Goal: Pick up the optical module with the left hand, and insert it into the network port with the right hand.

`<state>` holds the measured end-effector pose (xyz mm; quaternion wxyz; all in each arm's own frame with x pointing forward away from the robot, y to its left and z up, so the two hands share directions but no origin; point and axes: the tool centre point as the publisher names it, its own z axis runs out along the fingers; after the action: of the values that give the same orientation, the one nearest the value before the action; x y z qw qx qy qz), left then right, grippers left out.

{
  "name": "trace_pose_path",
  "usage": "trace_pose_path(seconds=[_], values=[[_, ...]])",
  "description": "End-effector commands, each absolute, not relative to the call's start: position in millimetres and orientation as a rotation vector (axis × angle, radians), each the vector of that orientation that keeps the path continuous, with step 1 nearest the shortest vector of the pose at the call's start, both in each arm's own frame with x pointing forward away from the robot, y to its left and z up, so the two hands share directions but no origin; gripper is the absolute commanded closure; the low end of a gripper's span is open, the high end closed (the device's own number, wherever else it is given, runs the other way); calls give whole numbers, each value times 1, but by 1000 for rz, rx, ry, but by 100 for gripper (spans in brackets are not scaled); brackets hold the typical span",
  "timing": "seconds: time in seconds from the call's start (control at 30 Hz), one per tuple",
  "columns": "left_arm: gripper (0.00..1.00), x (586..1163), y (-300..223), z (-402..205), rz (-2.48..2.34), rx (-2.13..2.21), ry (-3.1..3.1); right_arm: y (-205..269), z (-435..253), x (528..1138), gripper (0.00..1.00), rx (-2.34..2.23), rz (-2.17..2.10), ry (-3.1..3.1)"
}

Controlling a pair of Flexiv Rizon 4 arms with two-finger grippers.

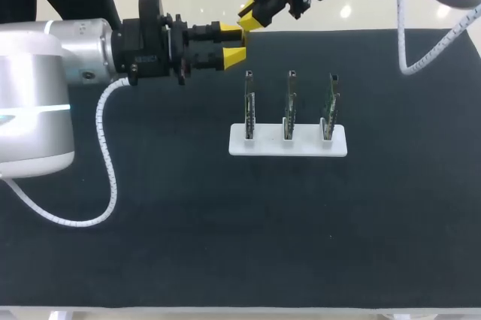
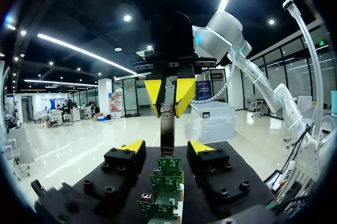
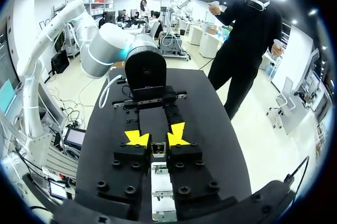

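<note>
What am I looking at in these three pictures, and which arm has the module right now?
Two robot arms work over a black table. The head picture looks down from behind: the left gripper enters from the left, the right gripper from the upper right. The round pictures come from a camera on each wrist. A white holder carries three upright circuit boards. The right gripper is shut on the dark optical module; the left gripper is open.
</note>
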<state>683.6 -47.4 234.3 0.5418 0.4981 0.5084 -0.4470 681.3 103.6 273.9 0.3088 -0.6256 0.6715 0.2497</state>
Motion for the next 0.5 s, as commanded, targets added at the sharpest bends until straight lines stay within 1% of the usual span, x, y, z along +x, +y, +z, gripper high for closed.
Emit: trace_pose_path(seconds=[0.03,0.23,0.5], values=[[0,682,-48,233,-1057,1178,1206,104,274,682,100,-1653,658,1775],[0,682,-48,233,-1057,1178,1206,105,274,683,100,-1650,660,1775],[0,685,-32,236,-971,1251,1357,106,274,684,100,-1650,663,1772]])
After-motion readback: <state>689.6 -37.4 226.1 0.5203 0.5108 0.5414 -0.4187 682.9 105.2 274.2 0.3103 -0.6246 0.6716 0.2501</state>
